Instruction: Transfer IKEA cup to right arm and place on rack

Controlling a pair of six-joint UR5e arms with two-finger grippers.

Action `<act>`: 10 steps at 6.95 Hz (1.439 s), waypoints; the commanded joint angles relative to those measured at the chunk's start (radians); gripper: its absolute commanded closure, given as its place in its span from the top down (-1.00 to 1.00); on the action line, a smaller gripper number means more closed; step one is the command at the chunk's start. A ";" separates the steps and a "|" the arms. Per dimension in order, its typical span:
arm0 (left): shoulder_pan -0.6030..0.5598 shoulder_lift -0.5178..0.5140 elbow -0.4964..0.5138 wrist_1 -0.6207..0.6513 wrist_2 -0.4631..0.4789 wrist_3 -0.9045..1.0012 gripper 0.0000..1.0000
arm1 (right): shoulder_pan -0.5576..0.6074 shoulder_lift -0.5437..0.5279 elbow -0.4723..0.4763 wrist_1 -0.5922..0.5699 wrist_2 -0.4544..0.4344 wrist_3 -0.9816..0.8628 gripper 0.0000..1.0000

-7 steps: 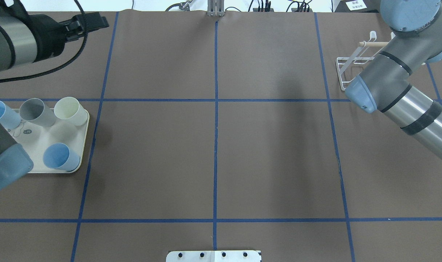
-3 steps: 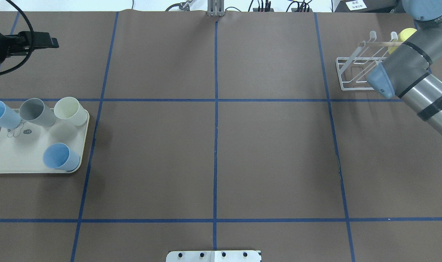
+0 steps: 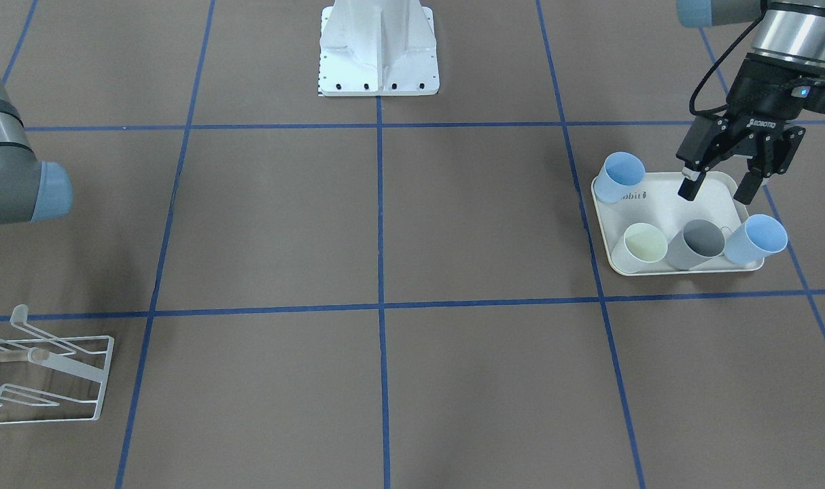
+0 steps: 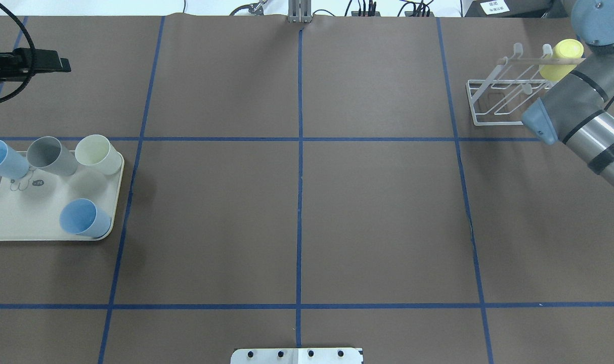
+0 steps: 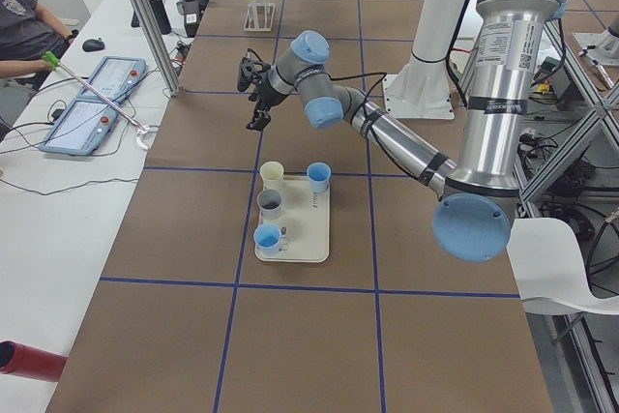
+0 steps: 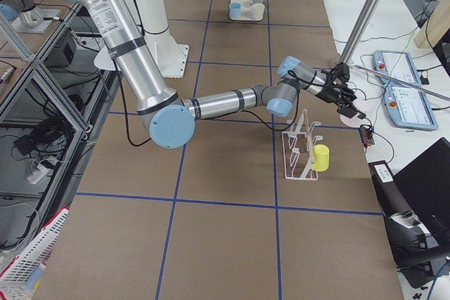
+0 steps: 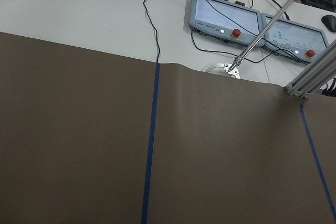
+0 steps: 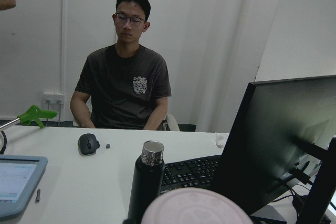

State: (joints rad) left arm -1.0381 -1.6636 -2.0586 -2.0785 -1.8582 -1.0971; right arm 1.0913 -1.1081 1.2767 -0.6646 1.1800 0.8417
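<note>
Well, my left tool [image 3: 718, 185] hangs raised near the tray [image 3: 664, 204], fingers [image 3: 689, 189] spread and empty, I judge so it can drop onto one of the four cups [image 3: 698, 241] standing there. Far right, the yellow cup [image 4: 565, 54] sits hung on the rack [image 4: 473, 103], tilted so the frame carries it. Whether my right tool [image 6: 346, 103] beyond is clenched, I cannot tell.

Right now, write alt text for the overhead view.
A yellow cup sits on the white wire rack at the table's far right corner, partly hidden by the right arm. On the left, a tray holds two blue cups, a grey cup and a cream cup.
</note>
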 commanded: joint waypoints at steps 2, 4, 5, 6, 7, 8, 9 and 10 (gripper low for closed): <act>0.000 0.001 0.003 0.000 -0.001 0.002 1.00 | -0.033 -0.070 0.019 0.010 0.007 -0.004 -1.00; 0.001 0.001 0.006 -0.002 -0.003 0.002 1.00 | -0.059 -0.113 0.073 0.008 0.003 -0.009 -1.00; 0.001 0.001 0.008 -0.002 -0.003 0.002 1.00 | -0.073 -0.130 0.088 0.008 -0.005 -0.007 -1.00; 0.000 0.001 0.011 -0.002 -0.003 0.002 1.00 | -0.079 -0.143 0.095 0.008 -0.011 -0.007 -1.00; 0.000 0.001 0.015 -0.002 -0.004 0.002 1.00 | -0.090 -0.151 0.101 0.008 -0.023 -0.007 -1.00; 0.000 0.001 0.015 -0.002 -0.004 0.002 1.00 | -0.093 -0.162 0.102 0.008 -0.025 -0.007 -1.00; 0.001 0.001 0.015 -0.002 -0.004 0.002 1.00 | -0.099 -0.161 0.102 0.008 -0.026 -0.007 -1.00; 0.000 0.001 0.015 -0.002 -0.004 0.002 1.00 | -0.100 -0.162 0.102 0.008 -0.026 -0.007 -1.00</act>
State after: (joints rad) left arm -1.0380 -1.6629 -2.0435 -2.0801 -1.8622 -1.0953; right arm 0.9946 -1.2680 1.3784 -0.6565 1.1546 0.8345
